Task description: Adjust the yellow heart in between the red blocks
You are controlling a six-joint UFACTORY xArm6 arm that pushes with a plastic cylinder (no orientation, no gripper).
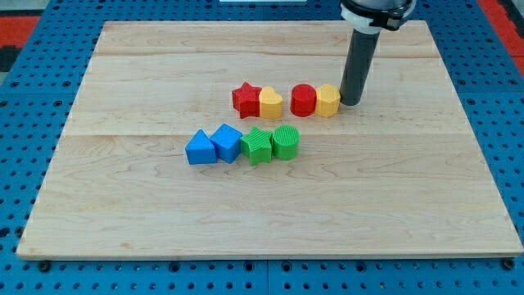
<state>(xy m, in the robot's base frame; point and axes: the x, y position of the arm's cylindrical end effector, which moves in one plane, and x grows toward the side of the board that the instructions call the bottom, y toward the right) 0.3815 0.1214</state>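
A yellow heart [271, 102] lies on the wooden board [123, 205], touching a red star [246, 99] on its left. A small gap separates it from a red round block [303, 99] to its right. A yellow hexagon-like block [328, 101] touches the red round block's right side. My tip [350, 102] stands right beside the yellow hexagon block, on its right, about touching it. The dark rod rises from there to the view's top.
Below the row lie a blue triangle [199, 148], a blue cube-like block [228, 142], a green star [258, 145] and a green round block [286, 141], touching in a line. The board sits on a blue pegboard [33, 106].
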